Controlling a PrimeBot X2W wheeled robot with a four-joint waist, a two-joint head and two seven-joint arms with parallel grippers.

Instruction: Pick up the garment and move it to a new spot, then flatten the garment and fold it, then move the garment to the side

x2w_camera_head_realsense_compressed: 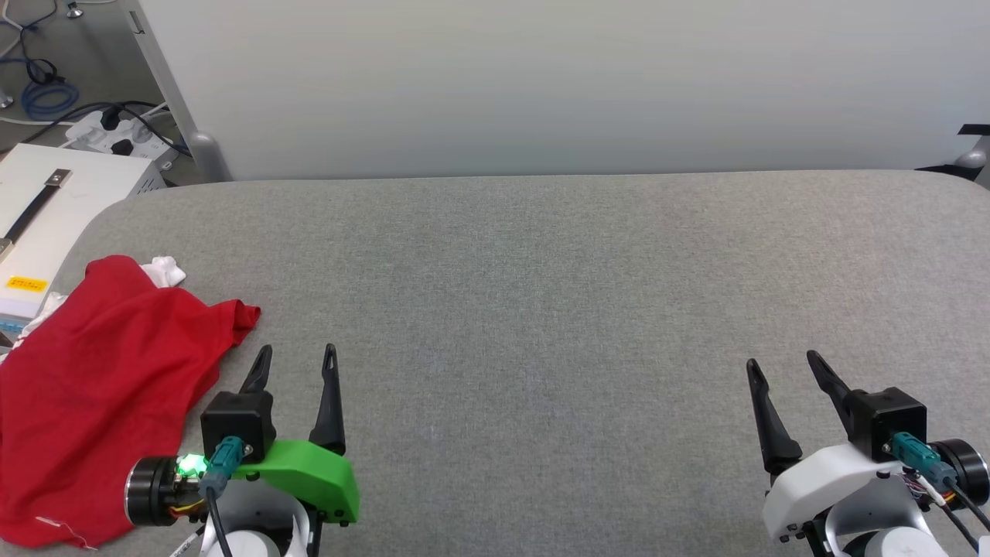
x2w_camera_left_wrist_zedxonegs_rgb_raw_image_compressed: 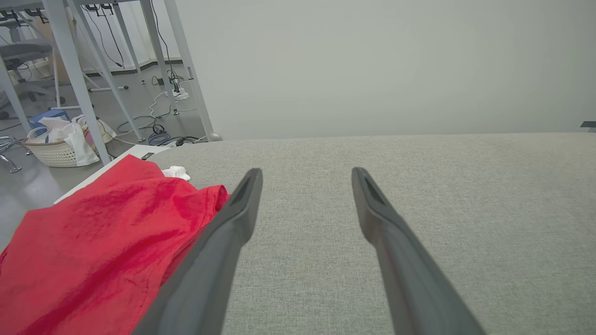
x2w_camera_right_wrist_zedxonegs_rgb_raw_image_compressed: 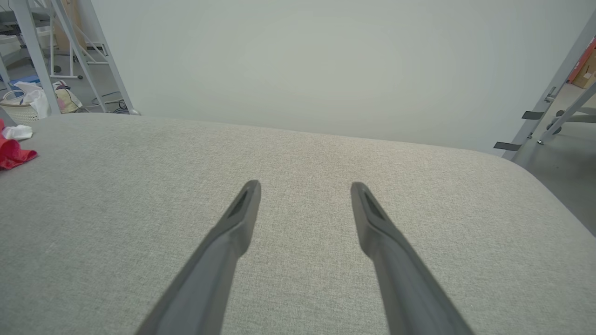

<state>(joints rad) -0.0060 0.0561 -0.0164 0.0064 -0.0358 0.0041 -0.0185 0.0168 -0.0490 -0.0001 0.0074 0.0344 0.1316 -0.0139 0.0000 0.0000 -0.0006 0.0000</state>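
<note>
The garment (x2w_camera_head_realsense_compressed: 100, 379), red with a bit of white fabric at its far edge, lies crumpled at the left end of the grey padded table (x2w_camera_head_realsense_compressed: 541, 294), partly hanging over the left edge. My left gripper (x2w_camera_head_realsense_compressed: 298, 357) stands open just right of the garment, nothing between its fingers. In the left wrist view the garment (x2w_camera_left_wrist_zedxonegs_rgb_raw_image_compressed: 102, 246) lies left of the open left gripper (x2w_camera_left_wrist_zedxonegs_rgb_raw_image_compressed: 305, 174). My right gripper (x2w_camera_head_realsense_compressed: 783, 363) is open at the lower right, far from the cloth. The right wrist view shows the open right gripper (x2w_camera_right_wrist_zedxonegs_rgb_raw_image_compressed: 305, 186) and a red corner of the garment (x2w_camera_right_wrist_zedxonegs_rgb_raw_image_compressed: 13, 152) at far left.
A pale wall (x2w_camera_head_realsense_compressed: 541, 77) rises behind the table. Left of the table stand a white box (x2w_camera_head_realsense_compressed: 46, 209), a power strip and cables (x2w_camera_head_realsense_compressed: 116, 131) on the floor. A laundry basket (x2w_camera_left_wrist_zedxonegs_rgb_raw_image_compressed: 60, 144) sits among metal frame legs (x2w_camera_left_wrist_zedxonegs_rgb_raw_image_compressed: 79, 79). Another frame (x2w_camera_right_wrist_zedxonegs_rgb_raw_image_compressed: 554, 97) stands right.
</note>
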